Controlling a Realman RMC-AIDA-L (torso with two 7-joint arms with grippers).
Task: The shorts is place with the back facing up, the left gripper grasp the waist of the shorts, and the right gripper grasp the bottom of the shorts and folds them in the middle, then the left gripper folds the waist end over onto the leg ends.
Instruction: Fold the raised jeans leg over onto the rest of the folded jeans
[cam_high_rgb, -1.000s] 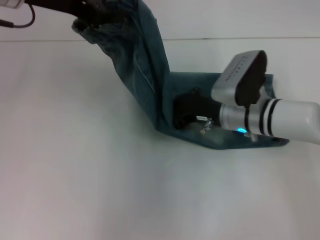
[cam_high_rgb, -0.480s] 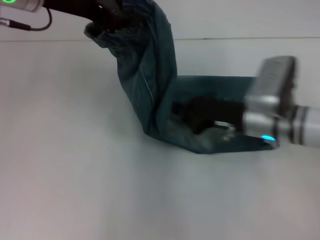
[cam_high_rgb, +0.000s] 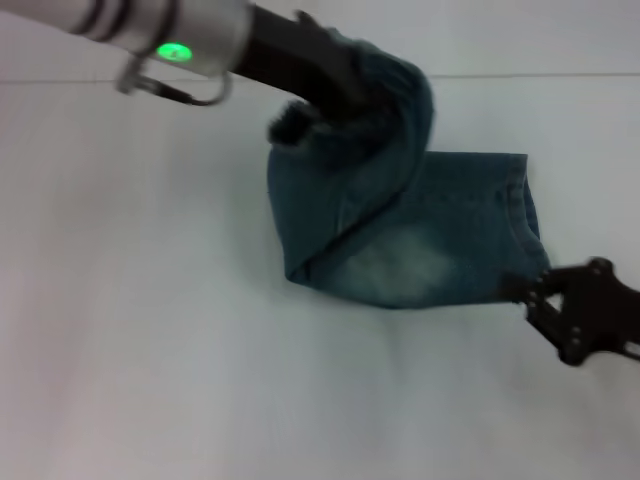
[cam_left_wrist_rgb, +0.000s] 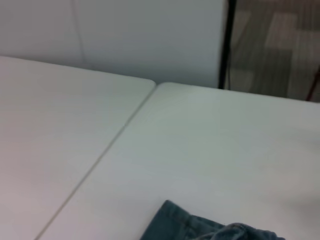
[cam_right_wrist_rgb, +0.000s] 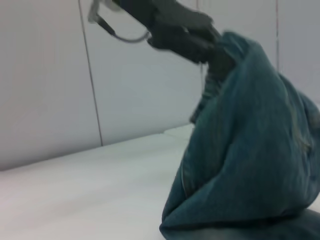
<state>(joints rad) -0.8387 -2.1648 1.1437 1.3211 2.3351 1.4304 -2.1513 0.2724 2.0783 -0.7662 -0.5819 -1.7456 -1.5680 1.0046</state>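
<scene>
The blue denim shorts (cam_high_rgb: 420, 250) lie folded lengthwise on the white table (cam_high_rgb: 150, 330), leg ends pointing right. My left gripper (cam_high_rgb: 325, 100) is shut on the waist end, which it holds raised and curled over the middle of the shorts. The right wrist view shows that lifted waist (cam_right_wrist_rgb: 250, 140) bulging under the left gripper (cam_right_wrist_rgb: 187, 37). A strip of denim (cam_left_wrist_rgb: 210, 231) shows in the left wrist view. My right gripper (cam_high_rgb: 545, 310) sits shut just off the lower right corner of the leg hem, with nothing in it.
A seam (cam_high_rgb: 560, 76) runs across the back of the table. Beyond the table's far edge are a pale wall panel (cam_left_wrist_rgb: 150, 35) and a black post (cam_left_wrist_rgb: 229, 40). Bare tabletop lies in front and to the left of the shorts.
The left gripper has carried the waist to the right and lower, over the shorts. The right gripper has pulled off the shorts to the lower right, past the leg hem.
</scene>
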